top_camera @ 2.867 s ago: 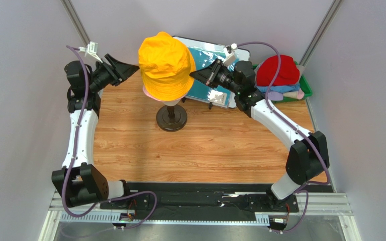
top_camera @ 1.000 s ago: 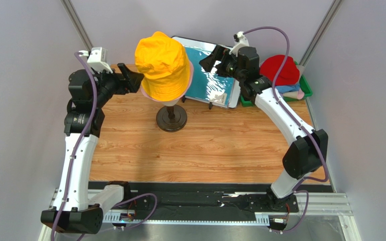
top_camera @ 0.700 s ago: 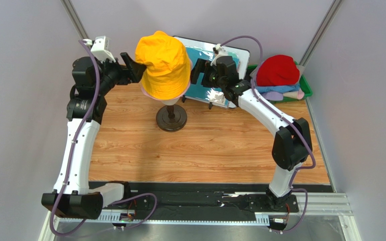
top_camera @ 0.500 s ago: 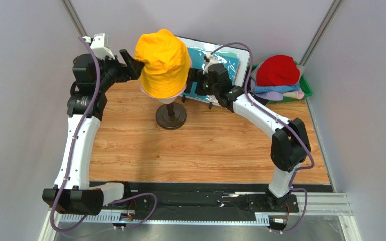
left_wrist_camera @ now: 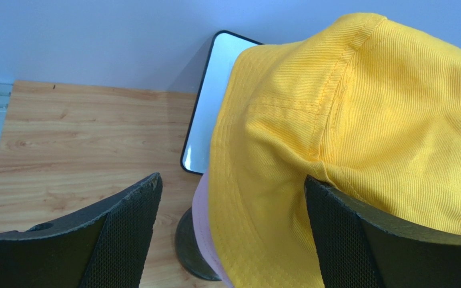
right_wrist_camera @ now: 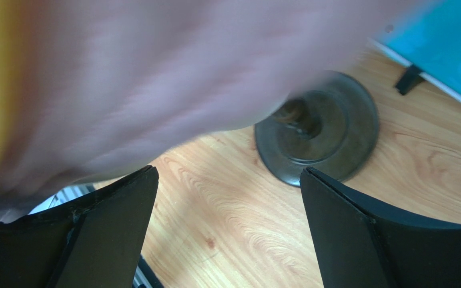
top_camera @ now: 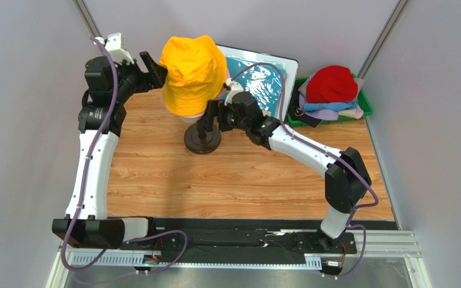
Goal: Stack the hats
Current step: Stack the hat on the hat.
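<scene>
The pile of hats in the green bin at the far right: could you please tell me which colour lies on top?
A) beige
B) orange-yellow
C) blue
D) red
D: in the top view the red hat crowns the pile in the green bin, and the blue hat shows only as an edge beneath it.

An orange-yellow cloth bucket hat (left_wrist_camera: 359,132) fills three o'clock, a pink cloth brim (left_wrist_camera: 201,222) beneath at six; black fingers (left_wrist_camera: 112,240) of the left gripper (left_wrist_camera: 233,179) spread wide at seven and four.
</scene>
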`<state>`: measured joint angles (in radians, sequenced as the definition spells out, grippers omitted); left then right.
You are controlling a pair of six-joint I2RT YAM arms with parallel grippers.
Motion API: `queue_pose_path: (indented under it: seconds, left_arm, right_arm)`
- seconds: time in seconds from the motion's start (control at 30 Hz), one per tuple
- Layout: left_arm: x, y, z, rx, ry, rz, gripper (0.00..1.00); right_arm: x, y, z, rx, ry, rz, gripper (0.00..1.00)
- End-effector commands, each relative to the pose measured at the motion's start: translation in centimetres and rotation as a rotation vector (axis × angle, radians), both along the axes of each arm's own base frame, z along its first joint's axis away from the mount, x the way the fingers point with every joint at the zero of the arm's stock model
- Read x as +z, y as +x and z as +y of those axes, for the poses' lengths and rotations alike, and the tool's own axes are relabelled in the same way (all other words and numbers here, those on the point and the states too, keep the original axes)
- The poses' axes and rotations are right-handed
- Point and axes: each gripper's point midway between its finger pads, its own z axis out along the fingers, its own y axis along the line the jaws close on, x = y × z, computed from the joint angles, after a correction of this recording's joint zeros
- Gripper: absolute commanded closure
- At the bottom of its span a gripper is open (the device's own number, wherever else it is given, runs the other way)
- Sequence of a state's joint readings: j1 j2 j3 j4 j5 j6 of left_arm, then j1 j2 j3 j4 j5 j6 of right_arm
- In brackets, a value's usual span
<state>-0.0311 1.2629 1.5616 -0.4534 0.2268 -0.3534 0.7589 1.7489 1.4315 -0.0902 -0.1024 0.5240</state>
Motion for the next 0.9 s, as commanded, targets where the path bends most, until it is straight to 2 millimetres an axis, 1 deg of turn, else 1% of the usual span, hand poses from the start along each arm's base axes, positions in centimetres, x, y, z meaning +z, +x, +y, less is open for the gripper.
queue_pose_path:
  seconds: [0.0, 0.1, 0.13, 0.17, 0.23, 0.27, 0.3, 0.33, 0.37, 0.4, 0.43, 0.47, 0.5, 0.53, 0.57, 0.6, 0.63, 0.67, 0.7, 0.73, 0.77, 0.8, 0.83, 0.87]
  left_arm:
    - [1.5, 0.1, -0.3, -0.021, -0.006, -0.019, 0.07]
    - [1.6, 0.2, 0.6, 0.005, -0.016, -0.022, 0.07]
    - [1.6, 0.1, 0.5, 0.002, -0.018, -0.022, 0.07]
    - [1.6, 0.3, 1.4, 0.023, -0.021, -0.02, 0.06]
    - [1.5, 0.3, 2.4, 0.041, -0.031, -0.009, 0.05]
    - [1.5, 0.3, 2.9, 0.051, -0.035, -0.007, 0.05]
    - [1.5, 0.2, 3.6, 0.064, -0.044, -0.004, 0.05]
    - [1.5, 0.0, 3.9, 0.07, -0.045, -0.007, 0.05]
    - [1.5, -0.1, 4.2, 0.081, -0.042, -0.011, 0.05]
    - [1.5, -0.5, 4.6, 0.1, -0.026, -0.022, 0.05]
    - [1.5, -0.7, 4.7, 0.101, -0.018, -0.025, 0.05]
    - [1.5, -0.9, 4.7, 0.1, -0.015, -0.026, 0.05]
    - [1.7, -1.3, 4.4, 0.081, -0.01, -0.032, 0.05]
    - [1.8, -1.5, 4.2, 0.071, -0.007, -0.036, 0.07]
    - [2.0, -1.8, 4.0, 0.058, -0.004, -0.038, 0.09]
    - [2.6, -2.4, 3.8, 0.06, 0.007, -0.058, 0.09]
    - [3.1, -2.8, 3.6, 0.062, 0.021, -0.076, 0.09]
    - [3.9, -3.2, 3.9, 0.092, 0.04, -0.098, 0.09]
    - [4.7, -4.1, 2.8, 0.067, 0.068, -0.13, 0.09]
    - [5.4, -4.5, 2.2, 0.053, 0.078, -0.148, 0.09]
    - [6.5, -5.1, 1.0, 0.014, 0.085, -0.178, 0.09]
    - [6.8, -5.4, 0.3, -0.008, 0.081, -0.185, 0.09]
    - [7.2, -5.6, -0.2, -0.024, 0.079, -0.193, 0.09]
    - [7.8, -5.9, -1.1, -0.048, 0.082, -0.21, 0.1]
  right_arm:
    - [5.7, -0.8, 2.1, 0.057, 0.092, -0.141, 0.04]
    - [6.1, -1.9, 3.2, 0.092, 0.093, -0.156, 0.04]
    - [6.0, -2.1, 3.4, 0.102, 0.091, -0.154, 0.04]
    - [6.1, -2.5, 3.6, 0.113, 0.09, -0.153, 0.04]
    - [5.7, -2.9, 3.1, 0.115, 0.072, -0.135, 0.04]
    - [6.6, -3.4, 2.4, 0.112, 0.071, -0.149, 0.04]
    - [5.2, -3.7, 1.5, 0.097, 0.034, -0.134, 0.04]
    - [5.1, -4.1, 0.7, 0.093, 0.024, -0.141, 0.03]
    - [6.3, -4.6, -0.8, 0.078, 0.036, -0.163, 0.02]
    - [6.4, -4.9, -1.7, 0.074, 0.038, -0.165, 0.02]
    - [4.3, -4.5, -3.6, 0.046, 0.009, -0.133, 0.01]
    - [4.2, -4.4, -4.8, 0.032, 0.013, -0.127, 0.01]
    - [5.6, -4.9, -6.1, 0.042, 0.047, -0.139, 0.01]
    - [5.3, -3.5, -8.3, -0.005, 0.053, -0.125, 0.02]
    - [6.2, -3.3, -9.3, -0.008, 0.077, -0.132, 0.02]
    - [7.5, -3.0, -10.4, -0.022, 0.095, -0.156, 0.02]
    - [9.2, -1.8, -11.8, -0.053, 0.112, -0.193, 0.02]
    - [10.4, -1.6, -12.1, -0.04, 0.124, -0.215, 0.02]
    - [11.0, -1.1, -12.2, -0.036, 0.132, -0.223, 0.02]
    - [12.3, -0.2, -12.7, -0.046, 0.147, -0.243, 0.03]
    - [15.1, 0.1, -12.5, -0.02, 0.187, -0.285, 0.03]
    - [16.3, 0.6, -12.4, -0.012, 0.211, -0.298, 0.04]
    - [16.3, 2.1, -12.7, -0.02, 0.227, -0.287, 0.11]
    - [19.3, 2.4, -12.3, 0.01, 0.304, -0.322, 0.17]
